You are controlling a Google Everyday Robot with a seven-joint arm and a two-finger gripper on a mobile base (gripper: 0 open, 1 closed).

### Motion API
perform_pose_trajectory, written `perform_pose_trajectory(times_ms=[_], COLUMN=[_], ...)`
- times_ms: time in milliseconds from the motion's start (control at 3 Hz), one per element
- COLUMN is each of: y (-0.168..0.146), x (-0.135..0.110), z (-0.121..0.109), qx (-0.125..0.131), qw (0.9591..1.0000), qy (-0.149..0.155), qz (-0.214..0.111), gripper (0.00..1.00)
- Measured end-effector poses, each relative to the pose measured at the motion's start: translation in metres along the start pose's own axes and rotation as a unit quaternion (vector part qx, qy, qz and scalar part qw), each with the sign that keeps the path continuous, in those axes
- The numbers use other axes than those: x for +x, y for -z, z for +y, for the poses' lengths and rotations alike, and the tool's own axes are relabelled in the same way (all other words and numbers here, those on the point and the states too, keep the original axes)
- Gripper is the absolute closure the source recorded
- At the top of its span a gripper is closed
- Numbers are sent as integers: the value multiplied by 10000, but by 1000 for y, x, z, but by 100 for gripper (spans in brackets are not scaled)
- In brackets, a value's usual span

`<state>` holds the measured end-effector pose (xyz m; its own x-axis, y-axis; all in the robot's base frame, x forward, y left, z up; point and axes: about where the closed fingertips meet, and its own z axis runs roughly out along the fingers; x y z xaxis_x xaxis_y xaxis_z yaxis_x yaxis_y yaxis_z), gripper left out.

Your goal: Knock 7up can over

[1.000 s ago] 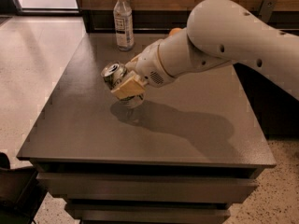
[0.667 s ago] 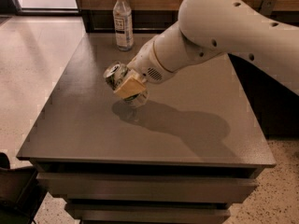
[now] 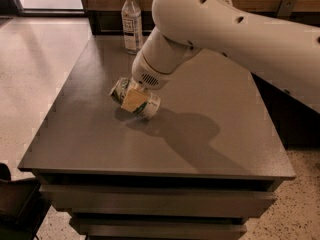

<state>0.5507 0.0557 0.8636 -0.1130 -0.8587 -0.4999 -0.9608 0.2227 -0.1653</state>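
The gripper [image 3: 134, 100], clasping the tilted 7up can [image 3: 151, 107], blocks centre-left; 1 water bottle [image 3: 131, 21] stands upper left; the desk [image 3: 225, 134] lies open at right.

A clear water bottle [image 3: 132, 23] with a white cap stands upright near the far edge of the dark grey bench [image 3: 215, 149]. It is well behind the gripper [image 3: 135, 101], which is low over the bench's left middle. Pale speckled floor [image 3: 35, 79] lies alongside. A dark shape [image 3: 15, 204] at lower left may be a chair.
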Motion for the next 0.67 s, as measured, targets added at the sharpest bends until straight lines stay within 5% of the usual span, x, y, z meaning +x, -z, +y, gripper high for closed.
perform_pose_trajectory(times_ms=[333, 667], y=[-29, -43], x=[7, 7], z=[6, 9], qx=[-231, -377], qw=[9982, 9967], qy=[76, 126], qz=[547, 704], gripper=[100, 100])
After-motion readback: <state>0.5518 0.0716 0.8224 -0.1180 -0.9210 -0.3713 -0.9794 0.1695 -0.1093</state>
